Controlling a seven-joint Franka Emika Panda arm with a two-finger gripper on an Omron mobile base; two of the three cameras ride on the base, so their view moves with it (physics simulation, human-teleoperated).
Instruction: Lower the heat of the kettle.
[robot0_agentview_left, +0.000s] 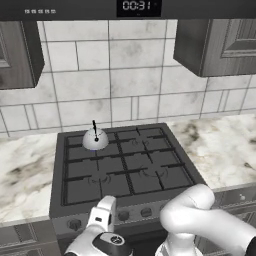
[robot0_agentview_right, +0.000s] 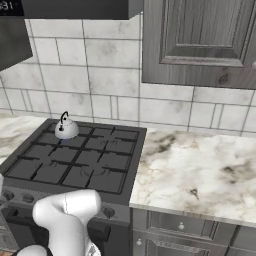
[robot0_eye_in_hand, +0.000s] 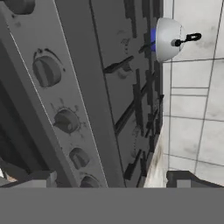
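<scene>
The kettle (robot0_agentview_left: 95, 139), a small silvery-white dome with a thin black upright handle, sits on the stove's back-left burner (robot0_agentview_right: 66, 129). In the rolled hand view the kettle (robot0_eye_in_hand: 168, 39) lies at the top right, with a blue flame (robot0_eye_in_hand: 152, 39) showing at its base. My gripper (robot0_agentview_left: 106, 202) is low in front of the stove's front panel, pointing at the row of round dark knobs (robot0_eye_in_hand: 46, 71). Its fingertips (robot0_eye_in_hand: 41, 178) stand wide apart with nothing between them. The gripper (robot0_eye_in_hand: 111, 180) is open and far from the kettle.
The black gas stove (robot0_agentview_left: 125, 165) has dark grates and several knobs (robot0_agentview_left: 122, 216) along its front. Marble counters (robot0_agentview_right: 195, 170) flank it, grey cabinets (robot0_agentview_right: 200, 40) hang above, and a tiled wall (robot0_agentview_left: 115, 75) rises behind. My white arm (robot0_agentview_right: 65, 215) crosses the stove front.
</scene>
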